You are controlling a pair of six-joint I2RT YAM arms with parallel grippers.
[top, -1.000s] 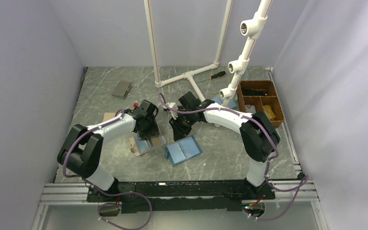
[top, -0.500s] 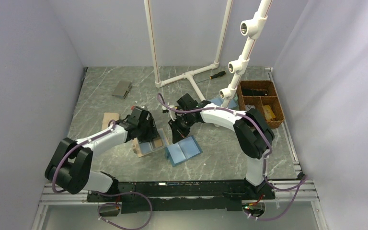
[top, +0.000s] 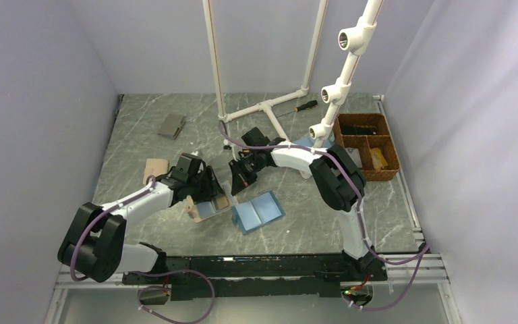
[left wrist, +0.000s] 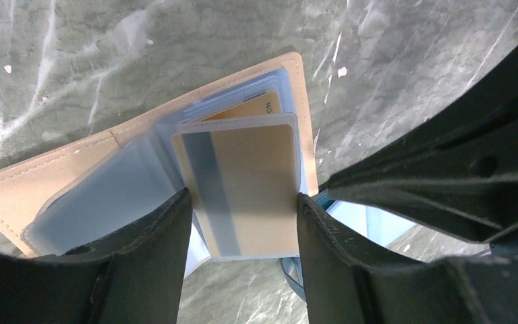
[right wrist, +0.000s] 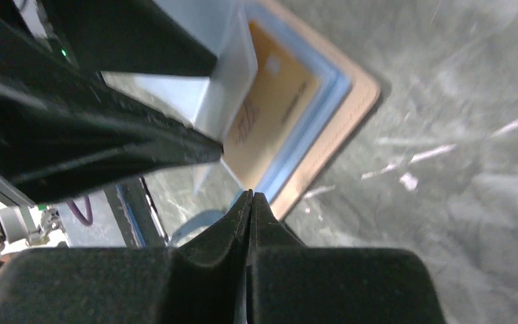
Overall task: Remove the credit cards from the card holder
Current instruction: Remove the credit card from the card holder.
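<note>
1. The grey marbled bench (top: 135, 138) carries everything.
2. An open tan bifold card holder (top: 209, 208) lies just beside a light-blue bifold wallet (top: 258, 211).
3. Farther back lie a small grey folded wallet (top: 172, 125), a black-handled screwdriver (top: 305, 106) and a brown divided basket (top: 363, 136).

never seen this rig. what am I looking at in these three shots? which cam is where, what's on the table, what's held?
A left arm and a right arm are bolted at the near edge of a marble table. The wide shot comes from a fixed camera above and behind them. Each close-up comes from a camera on one wrist, looking past its own fingers.

On the table are an open tan card holder, a light-blue wallet, a small grey wallet, a brown basket, a white pipe frame and a screwdriver.

The left hand straddles a clear sleeve containing a gold card and seems to grip it, holding it up. The right hand is shut beside a second gold card lying in the holder; I cannot tell whether it pinches anything.
</note>
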